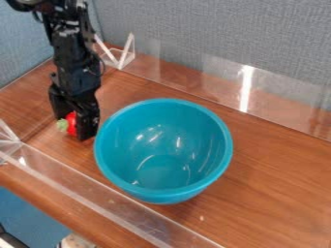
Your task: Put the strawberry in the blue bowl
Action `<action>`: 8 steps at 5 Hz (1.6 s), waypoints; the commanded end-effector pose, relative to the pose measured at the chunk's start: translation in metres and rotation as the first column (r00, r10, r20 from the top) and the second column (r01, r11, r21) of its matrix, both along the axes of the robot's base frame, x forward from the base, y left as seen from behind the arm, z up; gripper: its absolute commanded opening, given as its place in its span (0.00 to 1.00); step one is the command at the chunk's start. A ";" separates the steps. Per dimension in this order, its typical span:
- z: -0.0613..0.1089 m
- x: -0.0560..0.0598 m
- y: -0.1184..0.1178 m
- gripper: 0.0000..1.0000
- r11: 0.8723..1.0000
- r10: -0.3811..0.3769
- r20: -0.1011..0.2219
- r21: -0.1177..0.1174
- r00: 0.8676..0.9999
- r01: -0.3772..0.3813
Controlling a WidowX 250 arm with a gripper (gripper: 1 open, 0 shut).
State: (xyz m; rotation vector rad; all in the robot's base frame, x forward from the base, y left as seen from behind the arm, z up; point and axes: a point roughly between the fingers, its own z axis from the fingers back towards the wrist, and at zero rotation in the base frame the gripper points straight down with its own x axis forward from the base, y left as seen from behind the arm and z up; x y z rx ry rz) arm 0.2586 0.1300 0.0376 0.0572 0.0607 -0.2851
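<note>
Camera view, single angle from the front of the worktop. My pincer [76, 120] hangs straight down over the strawberry [69, 121], near the left edge of the worktop [258, 155]. Jaws stand wide, nothing held. Only a sliver of red shows between and beside the black fingers; I think the fruit sits between them, but the arm hides most of it, so I cannot confirm centring.

Blue bowl [163, 150] sits mid-worktop, just beside the pincer on its right, empty, rim close to the right finger.

Risks as I judge them:
- If the fruit is off-centre, closing could squeeze it out sideways and send it rolling toward the left edge.
- The right finger may knock the bowl rim on closing or lifting, shifting the bowl.
- The lift must clear the deep bowl wall before moving across.

Surroundings: clear acrylic barrier [77, 194] along the front and left, more clear panels [246, 82] at the back. Neither blocks the short path to the bowl.
</note>
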 end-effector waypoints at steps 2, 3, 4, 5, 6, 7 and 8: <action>0.011 -0.002 0.005 0.00 1.000 0.005 0.058 0.010 0.998 -0.005; 0.016 -0.004 0.004 0.00 1.000 -0.002 0.078 0.005 0.997 0.001; 0.021 -0.005 0.002 0.00 1.000 -0.010 0.102 0.002 0.995 0.010; 0.028 -0.006 0.000 0.00 1.000 -0.019 0.130 -0.001 0.991 0.019; 0.036 -0.006 -0.002 0.00 1.000 -0.028 0.153 -0.002 0.988 0.029; 0.039 -0.002 -0.006 0.00 0.999 -0.044 0.174 -0.005 0.984 0.045; 0.062 -0.001 -0.018 0.00 0.998 -0.061 0.211 0.009 0.976 0.060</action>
